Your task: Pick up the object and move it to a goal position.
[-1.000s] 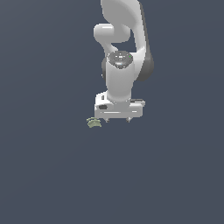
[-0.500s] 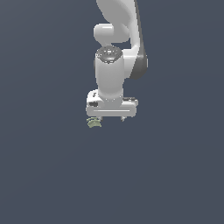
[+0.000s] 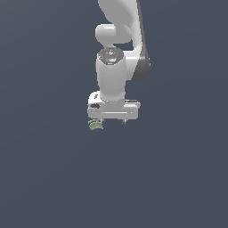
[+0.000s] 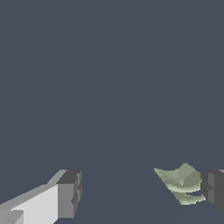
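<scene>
The object [image 3: 95,125] is a tiny pale olive-green curved piece with darker ridges, lying on the dark grey floor. It sits just under the end of my white gripper [image 3: 110,121] that points to the exterior view's left. In the wrist view the object [image 4: 181,183] lies between the two dark fingertips, close against one finger [image 4: 213,192] and far from the other finger [image 4: 70,194]. Whether it touches the near finger is unclear. My gripper [image 4: 142,194] is open, with a wide gap between the jaws and nothing held.
A plain dark grey-blue floor [image 3: 53,178] fills both views. The white arm [image 3: 118,53] rises straight above the gripper.
The gripper has shifted toward the exterior view's left, so its end now stands over the object. The object has not moved.
</scene>
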You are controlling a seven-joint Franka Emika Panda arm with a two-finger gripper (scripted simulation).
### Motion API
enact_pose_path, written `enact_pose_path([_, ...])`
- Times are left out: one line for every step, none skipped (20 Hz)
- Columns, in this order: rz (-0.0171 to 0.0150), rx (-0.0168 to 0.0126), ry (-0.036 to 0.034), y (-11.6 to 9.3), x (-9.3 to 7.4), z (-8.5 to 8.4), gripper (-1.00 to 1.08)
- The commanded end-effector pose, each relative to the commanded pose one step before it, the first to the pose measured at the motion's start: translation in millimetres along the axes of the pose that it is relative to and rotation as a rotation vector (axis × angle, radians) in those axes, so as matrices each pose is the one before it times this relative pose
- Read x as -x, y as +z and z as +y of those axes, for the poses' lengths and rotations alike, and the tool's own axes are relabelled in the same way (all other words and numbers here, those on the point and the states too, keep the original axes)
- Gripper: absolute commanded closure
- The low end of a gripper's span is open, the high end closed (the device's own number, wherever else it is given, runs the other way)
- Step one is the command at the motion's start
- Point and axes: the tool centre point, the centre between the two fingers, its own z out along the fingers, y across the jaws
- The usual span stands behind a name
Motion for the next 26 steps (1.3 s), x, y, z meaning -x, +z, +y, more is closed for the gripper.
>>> enact_pose_path([-0.00136, -0.00009, 0.02403, 1.92, 1.19, 1.93, -0.92])
enact_pose_path([-0.00064, -0.00005, 0.01283, 0.99, 0.60, 0.97, -0.92])
enact_pose_path([-0.00068, -0.00005, 0.01403, 1.06, 0.64, 1.09, -0.92])
enact_pose_path([-0.00073, -0.00004, 0.01564, 1.17, 0.69, 1.25, -0.92])
enact_pose_path([-0.00078, -0.00003, 0.01722, 1.27, 0.74, 1.39, -0.92])
enact_pose_path([-0.00084, -0.00001, 0.01874, 1.38, 0.78, 1.55, -0.92])
enact_pose_path([-0.00091, 0.00003, 0.02029, 1.49, 0.82, 1.68, -0.92])
enact_pose_path([-0.00097, 0.00006, 0.02184, 1.60, 0.86, 1.82, -0.92])
enact_pose_path([-0.00102, 0.00011, 0.02337, 1.70, 0.88, 1.97, -0.92])
enact_pose_path([-0.00107, 0.00015, 0.02499, 1.80, 0.90, 2.14, -0.92])
enact_pose_path([-0.00111, 0.00021, 0.02661, 1.91, 0.91, 2.30, -0.92])
enact_pose_path([-0.00115, 0.00027, 0.02828, 2.01, 0.91, 2.48, -0.92])
enact_pose_path([-0.00118, 0.00035, 0.02993, 2.11, 0.90, 2.66, -0.92])
enact_pose_path([-0.00121, 0.00043, 0.03161, 2.21, 0.88, 2.85, -0.92])
enact_pose_path([-0.00120, 0.00050, 0.03256, 2.26, 0.83, 2.97, -0.92])
enact_pose_path([-0.00115, 0.00057, 0.03261, 2.24, 0.75, 3.01, -0.92])
enact_pose_path([-0.00109, 0.00063, 0.03264, 2.23, 0.66, 3.04, -0.92])
enact_pose_path([-0.00104, 0.00069, 0.03267, 2.21, 0.58, 3.08, -0.92])
enact_pose_path([-0.00098, 0.00074, 0.03269, 2.19, 0.49, 3.11, -0.92])
enact_pose_path([-0.00092, 0.00080, 0.03272, 2.17, 0.40, 3.14, -0.92])
enact_pose_path([-0.00086, 0.00085, 0.03275, 2.15, 0.31, 3.16, -0.92])
enact_pose_path([-0.00080, 0.00090, 0.03276, 2.14, 0.22, 3.18, -0.92])
enact_pose_path([-0.00073, 0.00095, 0.03280, 2.12, 0.13, 3.21, -0.92])
enact_pose_path([-0.00066, 0.00099, 0.03282, 2.10, 0.04, 3.22, -0.92])
enact_pose_path([-0.00059, 0.00103, 0.03284, 2.08, -0.06, 3.24, -0.92])
enact_pose_path([-0.00052, 0.00107, 0.03287, 2.06, -0.15, 3.25, -0.92])
